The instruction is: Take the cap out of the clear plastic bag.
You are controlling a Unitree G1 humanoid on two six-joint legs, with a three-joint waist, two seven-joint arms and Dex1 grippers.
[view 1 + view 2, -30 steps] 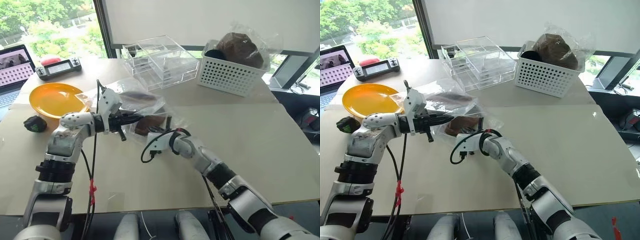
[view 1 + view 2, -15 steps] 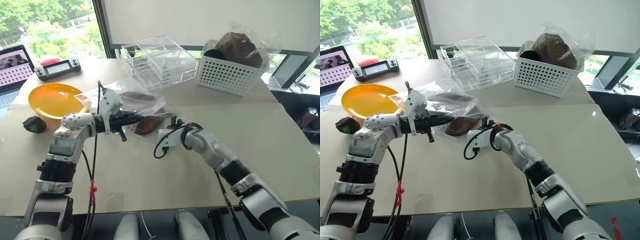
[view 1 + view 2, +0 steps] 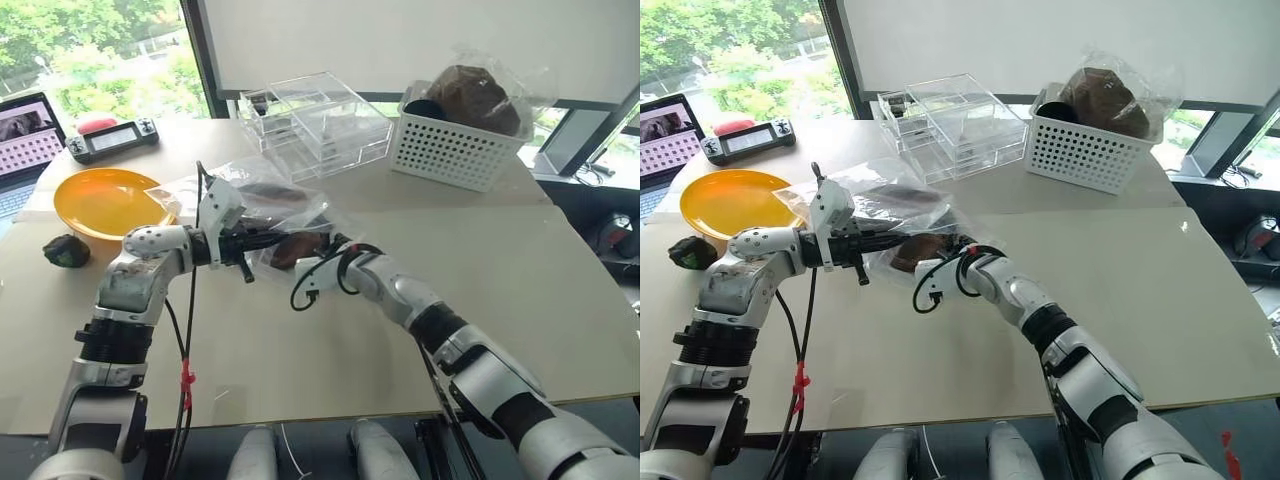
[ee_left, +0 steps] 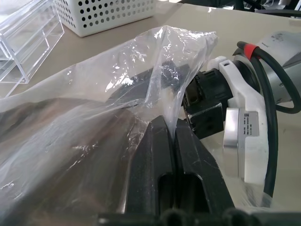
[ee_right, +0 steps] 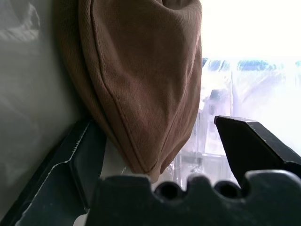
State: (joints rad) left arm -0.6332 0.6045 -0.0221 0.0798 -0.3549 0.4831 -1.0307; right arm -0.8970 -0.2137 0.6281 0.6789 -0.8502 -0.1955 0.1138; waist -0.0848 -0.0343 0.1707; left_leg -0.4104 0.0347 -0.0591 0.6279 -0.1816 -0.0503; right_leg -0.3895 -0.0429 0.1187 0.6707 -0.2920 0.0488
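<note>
The clear plastic bag (image 3: 250,200) lies wrinkled on the table's left half. Its near edge is lifted by my left gripper (image 3: 272,240), which is shut on the film (image 4: 169,108). The brown cap (image 3: 292,247) lies at the bag's mouth. My right gripper (image 3: 325,245) reaches into that mouth from the right and stands open. In the right wrist view the cap (image 5: 136,80) hangs between the two spread fingers (image 5: 89,150), close to one of them. Whether it touches that finger I cannot tell.
A yellow plate (image 3: 100,200) and a small dark object (image 3: 67,250) sit at the left. Clear acrylic drawer boxes (image 3: 315,120) stand behind the bag. A white perforated basket (image 3: 460,145) with a wrapped darker brown mound (image 3: 480,95) stands at the back right.
My right gripper went from shut to open, rolled, drew back to the right, then pushed in toward the cap at the bag's mouth. The left gripper kept still, holding the bag.
</note>
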